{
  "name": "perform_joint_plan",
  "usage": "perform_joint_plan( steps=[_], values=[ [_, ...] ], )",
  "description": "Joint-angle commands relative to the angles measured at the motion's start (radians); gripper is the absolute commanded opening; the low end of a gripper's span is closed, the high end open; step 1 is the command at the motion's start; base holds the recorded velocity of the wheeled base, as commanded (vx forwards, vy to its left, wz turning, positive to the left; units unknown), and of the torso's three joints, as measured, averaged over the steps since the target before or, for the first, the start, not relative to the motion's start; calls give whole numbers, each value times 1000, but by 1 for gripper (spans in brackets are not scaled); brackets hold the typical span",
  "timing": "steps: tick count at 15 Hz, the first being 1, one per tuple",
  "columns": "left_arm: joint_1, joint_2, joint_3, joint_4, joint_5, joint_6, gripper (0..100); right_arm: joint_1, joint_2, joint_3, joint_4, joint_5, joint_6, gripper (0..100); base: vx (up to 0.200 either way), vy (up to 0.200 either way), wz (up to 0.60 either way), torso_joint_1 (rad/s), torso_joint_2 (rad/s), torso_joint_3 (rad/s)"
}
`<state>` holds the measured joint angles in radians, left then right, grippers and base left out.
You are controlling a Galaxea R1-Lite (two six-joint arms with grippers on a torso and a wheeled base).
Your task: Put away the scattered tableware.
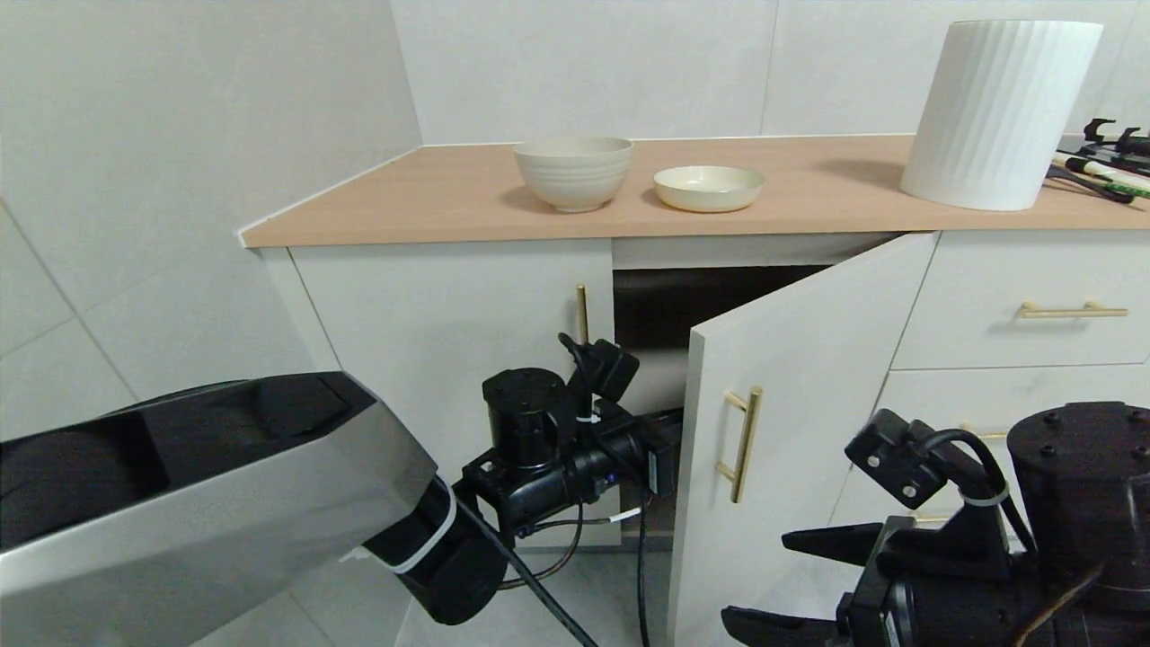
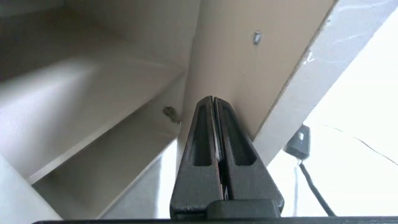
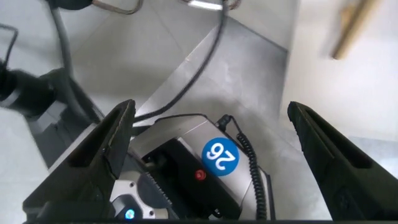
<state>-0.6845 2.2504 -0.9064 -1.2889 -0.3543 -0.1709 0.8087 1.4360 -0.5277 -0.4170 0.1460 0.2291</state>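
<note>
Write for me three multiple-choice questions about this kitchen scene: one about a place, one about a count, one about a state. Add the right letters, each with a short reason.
1. Where does the deep bowl stand?
A. inside the cabinet
B. on the countertop, left of the shallow dish
C. on the floor

2. How many cream dishes are on the countertop?
A. one
B. two
C. four

3. The left gripper is:
A. open wide
B. shut on a spoon
C. shut, holding nothing

Answers:
1 B: the deep bowl sits on the wooden top beside the shallow dish.
2 B: only the deep bowl and the shallow dish are cream.
3 C: its jaws are pressed together with nothing between them.
</note>
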Motion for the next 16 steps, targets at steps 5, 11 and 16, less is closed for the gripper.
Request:
perform_joint_plan(
  steps=[5, 11, 16],
  values=[
    [-104, -18, 9, -3, 72, 8, 0, 98, -11, 37, -6, 15, -2, 100, 0, 0, 0, 0, 0, 0],
    [-322, -152, 170, -15, 37, 39, 0, 216, -137, 172, -3, 202, -154, 100, 0, 0, 0, 0, 0, 0],
    [-198, -144, 158, -6, 38, 36, 0, 171, -127, 126, -16, 193, -143, 100, 0, 0, 0, 0, 0, 0]
  ],
)
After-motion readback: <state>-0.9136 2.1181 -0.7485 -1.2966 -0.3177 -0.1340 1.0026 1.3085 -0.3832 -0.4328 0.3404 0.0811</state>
